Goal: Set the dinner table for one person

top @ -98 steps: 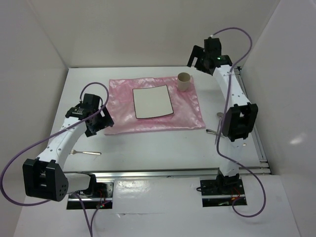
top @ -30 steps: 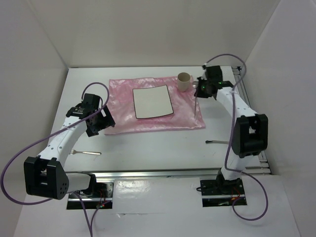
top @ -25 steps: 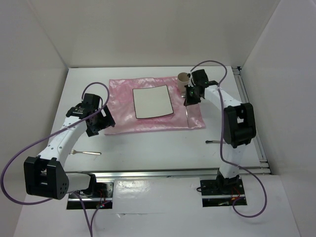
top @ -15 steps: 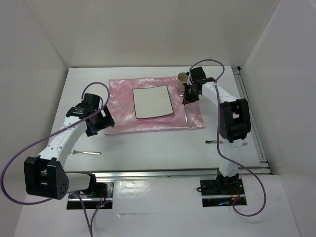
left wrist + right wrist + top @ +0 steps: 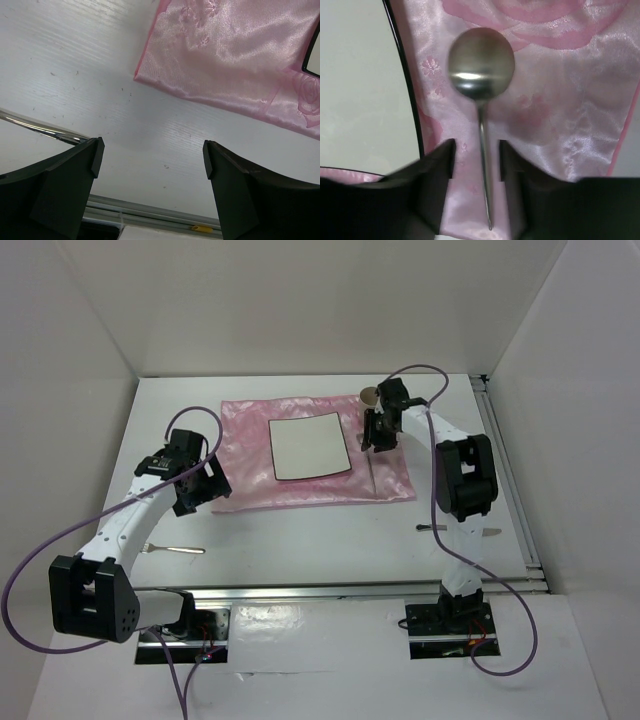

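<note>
Straddling spoon (image 5: pixel 481 70) on pink cloth (image 5: pixel 560 100), right jaws parted (unclear from top view); left jaws agape.

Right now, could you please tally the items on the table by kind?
On the table:
Cutlery: 3 (spoon, fork, unclear piece)
Plate: 1
Cup: 1
Cloth: 1
Total: 6

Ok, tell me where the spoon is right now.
In the right wrist view the spoon is over the pink cloth, just right of the white plate and its dark rim, with its handle between the fingers of the open right pincer.
</note>
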